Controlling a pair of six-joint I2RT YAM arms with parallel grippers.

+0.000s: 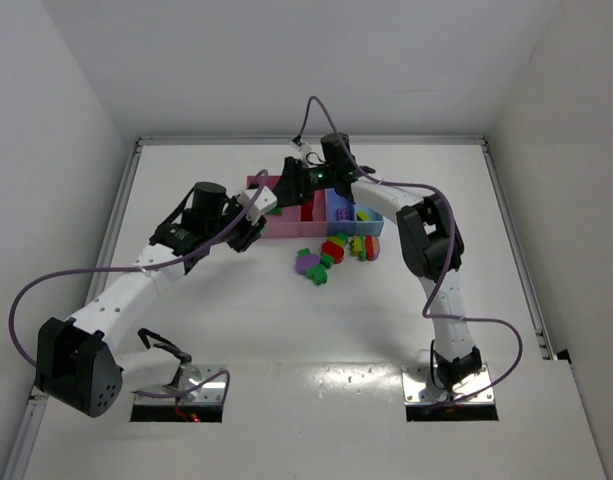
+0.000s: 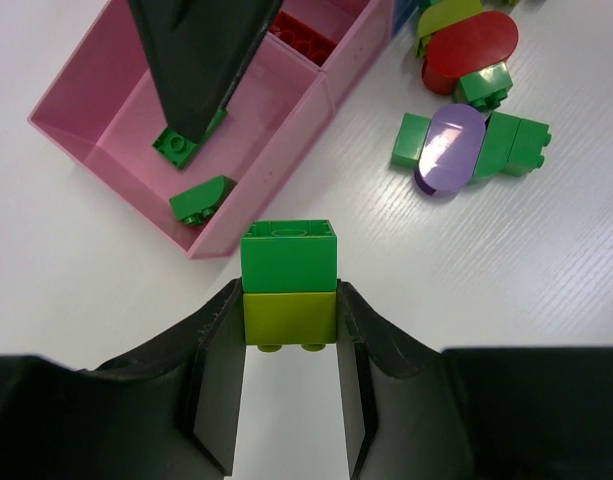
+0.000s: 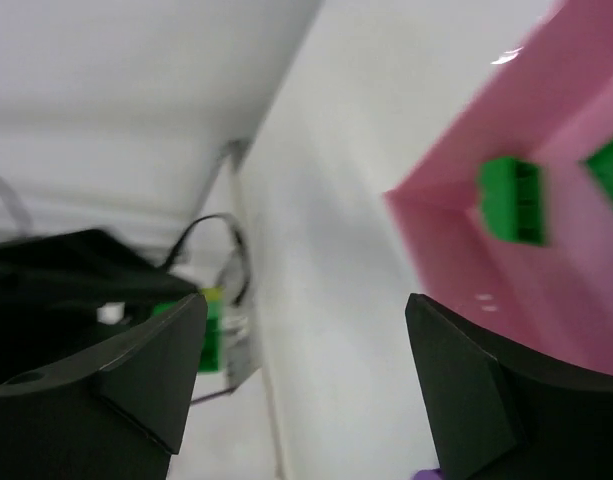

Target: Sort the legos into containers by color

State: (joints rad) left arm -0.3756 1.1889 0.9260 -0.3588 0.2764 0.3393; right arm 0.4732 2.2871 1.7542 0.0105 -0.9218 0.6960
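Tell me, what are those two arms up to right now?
Left pincer shut on green-and-lime lego stack. Right pincer open, empty, over wide pink bin; two green bricks inside. More legos loose on table.

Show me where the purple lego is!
In the left wrist view, the purple lego lies on the table at upper right, between green blocks, just below the red lego.
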